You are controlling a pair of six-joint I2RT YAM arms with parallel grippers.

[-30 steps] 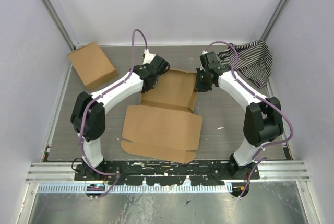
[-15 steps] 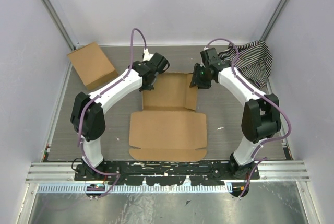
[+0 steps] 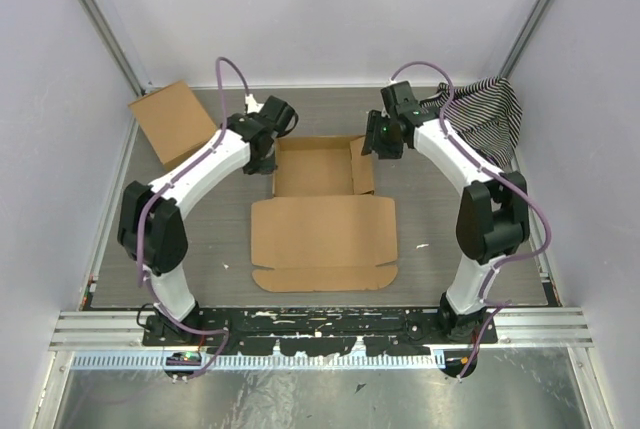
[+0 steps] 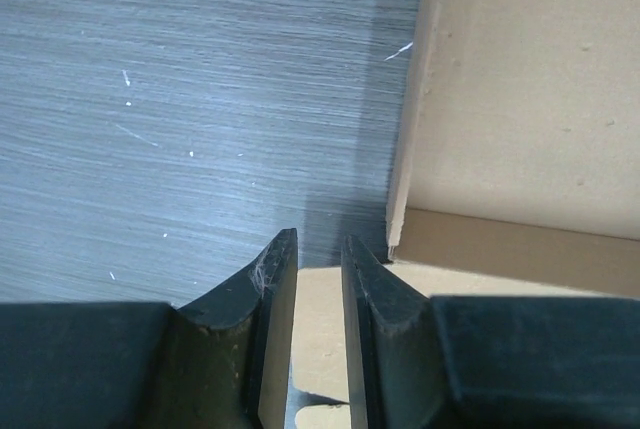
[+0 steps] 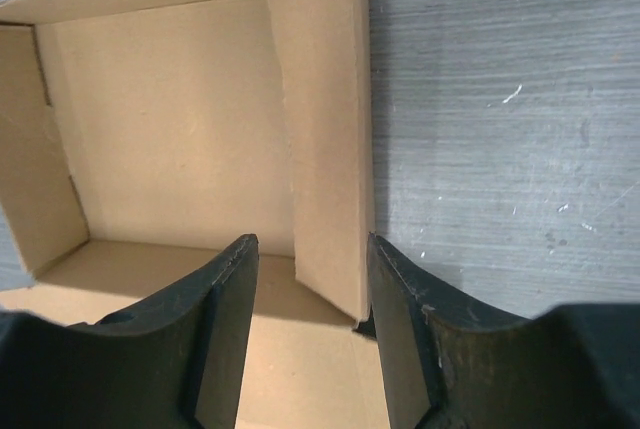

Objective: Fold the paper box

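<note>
My left gripper [image 4: 318, 246] is showing only a narrow gap between its fingers, with nothing pinched. It is hanging just outside the left wall [image 4: 405, 129] of the paper box [image 3: 325, 229]. The right gripper [image 5: 310, 241] is standing with jaws wide, straddling the near end of the right wall [image 5: 325, 129] without clamping it.

The box is lying at the centre of the top view. Its tray part is sitting upper centre between both wrists, and its big lid panel is lying flat below.

I am judging both walls to be raised but not locked, so either could be sagging outward once unsupported. Closing the right jaws off-line risks creasing that wall. Nudging with the left fingers risks sliding the whole box across the table [image 4: 200, 99], since nothing is pinning it.
</note>
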